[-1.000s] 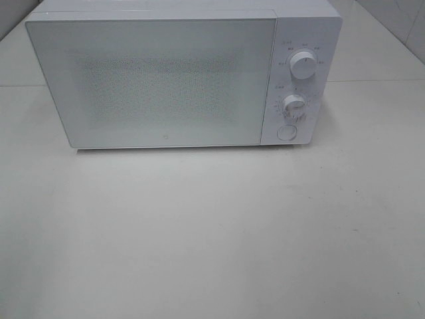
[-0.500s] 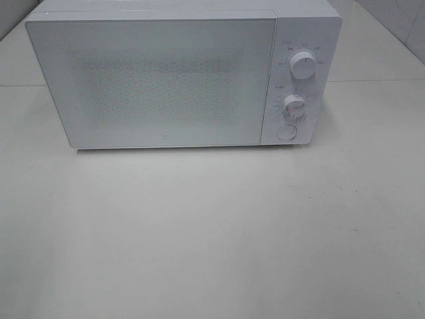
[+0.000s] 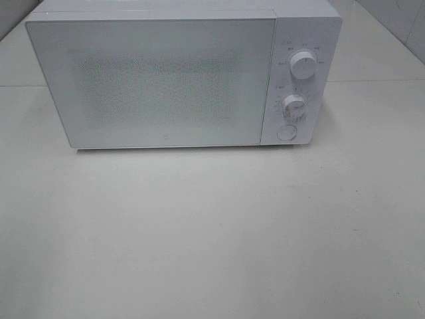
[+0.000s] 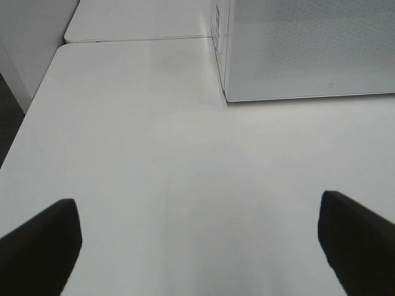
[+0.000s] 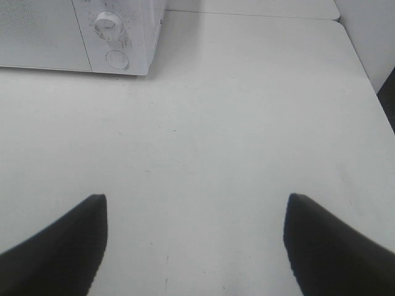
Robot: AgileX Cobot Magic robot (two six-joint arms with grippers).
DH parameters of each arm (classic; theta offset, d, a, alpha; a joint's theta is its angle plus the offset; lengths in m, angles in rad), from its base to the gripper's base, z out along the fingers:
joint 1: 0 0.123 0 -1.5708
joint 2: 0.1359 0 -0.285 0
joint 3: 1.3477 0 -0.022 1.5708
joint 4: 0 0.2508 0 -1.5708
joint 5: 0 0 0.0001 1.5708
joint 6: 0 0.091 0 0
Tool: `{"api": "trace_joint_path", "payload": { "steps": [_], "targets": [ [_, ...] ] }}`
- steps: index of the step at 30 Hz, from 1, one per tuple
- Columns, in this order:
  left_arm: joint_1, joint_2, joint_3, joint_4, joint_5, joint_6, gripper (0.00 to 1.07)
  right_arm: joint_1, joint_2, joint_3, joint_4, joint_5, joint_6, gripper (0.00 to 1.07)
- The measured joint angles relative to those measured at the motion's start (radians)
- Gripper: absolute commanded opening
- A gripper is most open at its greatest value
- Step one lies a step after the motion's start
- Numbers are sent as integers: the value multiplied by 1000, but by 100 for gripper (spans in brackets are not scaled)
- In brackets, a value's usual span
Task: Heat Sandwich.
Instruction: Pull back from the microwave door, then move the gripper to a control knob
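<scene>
- Fingers (image 4: pixel 43 246) of the left gripper (image 4: pixel 197 213) are standing wide apart with nothing between them, hanging over bare table (image 4: pixel 142 135).
- Fingers (image 5: pixel 62 246) of the right gripper (image 5: pixel 196 206) are likewise spread and gripping nothing; only tabletop is showing in the gap.
- Neither gripper is appearing in the high view, so both are sitting short of the microwave (image 3: pixel 179 80), which is filling the upper half of that frame.
- Its door (image 3: pixel 159 100) is sitting shut, and the upper knob (image 3: pixel 303 67), lower knob (image 3: pixel 293 105) and round button (image 3: pixel 286 132) are lining up right of centre in the upper half.
- Nothing is shifting over the last second: microwave, door and dials are looking the same in all three high frames.
- The sandwich is not showing in any view; whether it is lying behind the frosted door I cannot tell.
- Judging by this stillness, the task is either waiting to begin or pausing with the heating under way, and both arms are idling rather than working.
</scene>
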Motion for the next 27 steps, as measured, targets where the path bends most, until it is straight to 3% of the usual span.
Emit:
{"api": "trace_joint_path", "payload": {
  "steps": [27],
  "targets": [
    [0, 0, 0, 0, 0, 0, 98, 0, 11, -7, 11, 0, 0, 76]
  ]
}}
